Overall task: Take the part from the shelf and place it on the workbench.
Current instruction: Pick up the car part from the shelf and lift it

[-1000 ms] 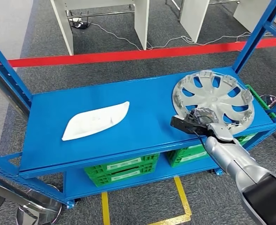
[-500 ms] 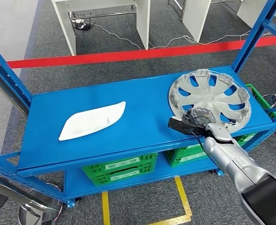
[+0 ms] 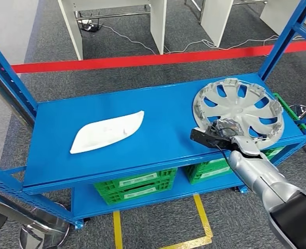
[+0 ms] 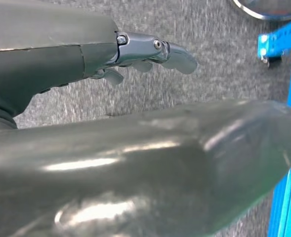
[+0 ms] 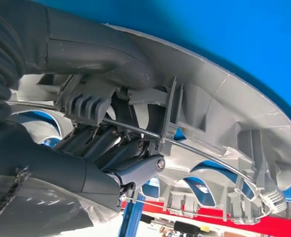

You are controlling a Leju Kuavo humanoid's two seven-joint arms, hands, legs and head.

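A: Where the right hand [image 3: 217, 134] sits on the near rim of the wheel cover [image 3: 237, 110], is it actually gripping?
B: Yes. In the right wrist view the thumb [image 5: 99, 54] lies over the rim's outer face, the darker fingers [image 5: 136, 170] are tucked into the ribbed inside. Rim is clamped between them.

A: Where's the cover now?
B: On the top deck of the blue shelf [image 3: 163, 140], far right end, at about 3 o'clock from the deck's middle. The hand takes it at the cover's 7 o'clock edge. From the head view I cannot tell whether the near edge is lifted or flat on the deck.

A: Left hand?
B: In the left wrist view the left hand [image 4: 147, 52] hangs over grey carpet, fingers straight and loosely apart, holding nothing. A blue shelf foot [image 4: 272, 44] is near it.

A: Anything else on the deck?
B: A white curved panel [image 3: 106, 132], at 9 o'clock from the deck's middle, well apart from the cover.

A: Below?
B: Green crates [image 3: 135, 184] on the lower deck, one under the middle, one under the right hand's side. Red floor line [image 3: 143, 59] runs behind the shelf at 12 o'clock, yellow floor marking [image 3: 200, 218] in front at 6.
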